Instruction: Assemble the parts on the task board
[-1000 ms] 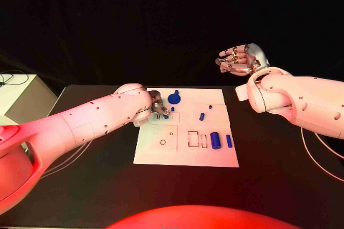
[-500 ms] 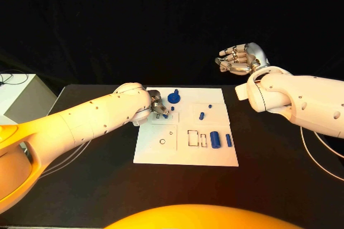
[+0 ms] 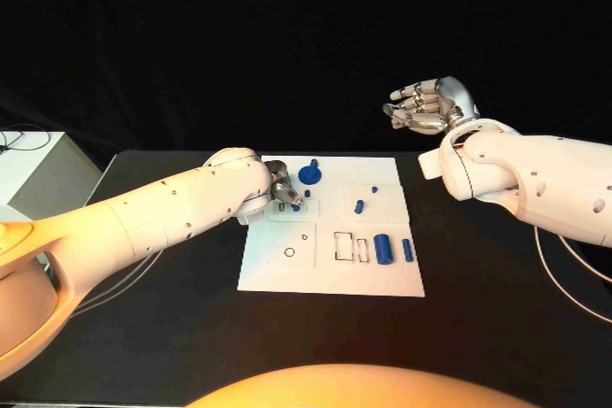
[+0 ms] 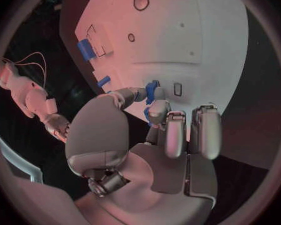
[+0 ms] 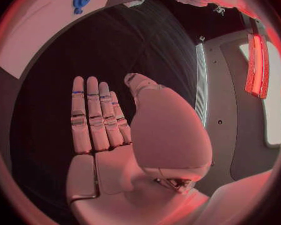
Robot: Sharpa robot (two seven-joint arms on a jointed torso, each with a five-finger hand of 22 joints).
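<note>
The white task board point(image 3: 383, 280) lies in the middle of the black table. My left hand point(image 3: 280, 188) hovers low over its far left corner, and thumb and a finger pinch a small blue part point(image 4: 152, 91) just above the board point(image 4: 197, 30). Behind the hand stands a blue round knob part point(image 3: 310, 173). Two small blue pegs point(image 3: 360, 207) lie mid-board; a thick blue cylinder point(image 3: 383, 249) and a thin blue pin point(image 3: 407, 250) lie at the right. My right hand point(image 3: 427, 107) is raised high beyond the board's far right corner, fingers half curled, holding nothing.
A rectangular slot point(image 3: 343, 246) and a small round hole point(image 3: 289, 252) show on the board's near half. A pale box point(image 3: 38, 173) stands off the table's left side. Thin cables point(image 3: 562, 266) hang by my right arm.
</note>
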